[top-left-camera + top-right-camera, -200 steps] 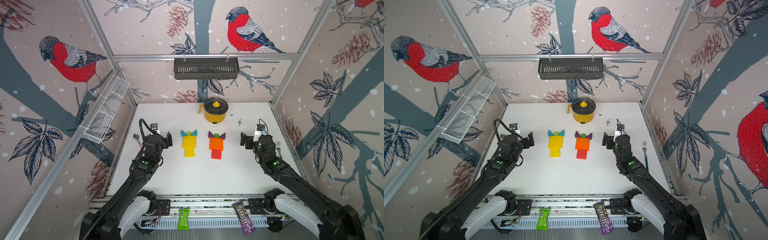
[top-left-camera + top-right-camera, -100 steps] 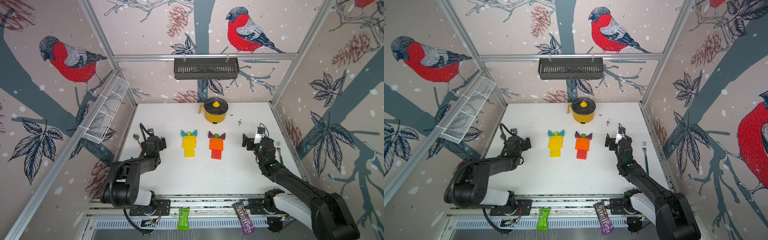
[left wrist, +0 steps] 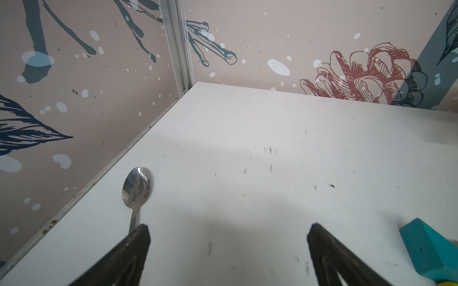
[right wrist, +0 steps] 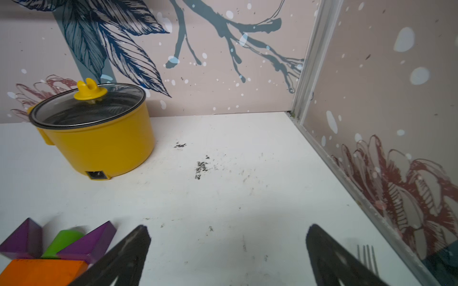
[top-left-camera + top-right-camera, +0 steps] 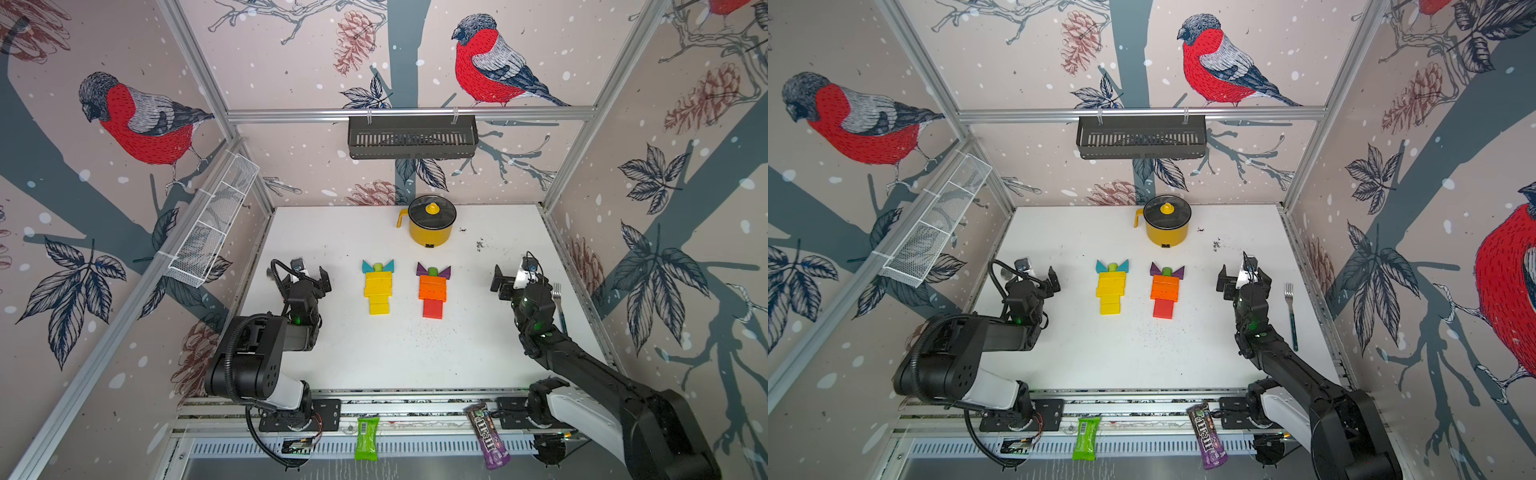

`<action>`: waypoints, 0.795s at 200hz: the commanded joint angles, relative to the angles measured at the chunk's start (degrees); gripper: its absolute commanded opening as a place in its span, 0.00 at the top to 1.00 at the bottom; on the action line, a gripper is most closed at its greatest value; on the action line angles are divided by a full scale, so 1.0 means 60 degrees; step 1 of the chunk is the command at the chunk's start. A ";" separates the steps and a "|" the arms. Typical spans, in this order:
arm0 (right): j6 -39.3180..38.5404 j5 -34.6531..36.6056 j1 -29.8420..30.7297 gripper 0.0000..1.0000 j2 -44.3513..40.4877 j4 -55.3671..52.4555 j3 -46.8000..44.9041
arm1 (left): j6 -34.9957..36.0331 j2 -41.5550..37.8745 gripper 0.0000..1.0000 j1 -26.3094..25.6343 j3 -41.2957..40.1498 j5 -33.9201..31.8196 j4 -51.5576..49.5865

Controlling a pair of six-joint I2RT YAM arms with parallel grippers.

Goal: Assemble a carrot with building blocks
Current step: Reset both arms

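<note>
Moving with jaws wide apart and empty, left gripper (image 5: 311, 272) nearer the yellow building blocks (image 5: 377, 287) at its 3 o'clock, right gripper (image 5: 513, 277) nearer the orange-and-red building blocks (image 5: 432, 291) at its 9 o'clock, both carrots laid flat, long axes 12 to 6.

A lab robot cell, shown by its aluminium frame (image 5: 407, 112), bird-print panel walls (image 5: 137, 120) and mounting rail (image 5: 415, 405)

Left claw (image 3: 228, 231), right claw (image 4: 226, 230): jaws wide, empty.
</note>
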 commanded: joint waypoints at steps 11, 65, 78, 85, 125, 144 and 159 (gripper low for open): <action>-0.0512 0.0687 -0.0169 0.00 0.0014 0.0884 -0.0271 | -0.0090 -0.0057 0.01 0.0032 0.0045 0.0026 0.0419; -0.1151 0.0772 -0.0428 0.01 0.0926 0.4215 -0.1183 | -0.0094 -0.0043 0.01 0.0035 0.0056 0.0019 0.0429; -0.1250 0.0400 -0.0617 0.01 0.1505 0.4757 -0.1197 | -0.0092 -0.0043 0.01 0.0036 0.0052 0.0019 0.0422; -0.0991 0.0246 -0.0776 0.00 0.1947 0.5130 -0.1228 | -0.0091 -0.0043 0.01 0.0032 0.0056 0.0019 0.0432; -0.1066 -0.0135 -0.0985 0.00 0.4635 0.8438 -0.1735 | -0.0089 -0.0054 0.01 0.0032 0.0045 0.0012 0.0436; -0.0589 -0.0101 -0.1387 0.00 0.5270 0.7967 -0.1129 | -0.0091 -0.0057 0.01 0.0032 0.0041 0.0002 0.0436; 0.0070 -0.1494 -0.2212 0.01 0.4868 0.5262 -0.0137 | -0.0088 -0.0065 0.01 0.0032 0.0041 0.0005 0.0440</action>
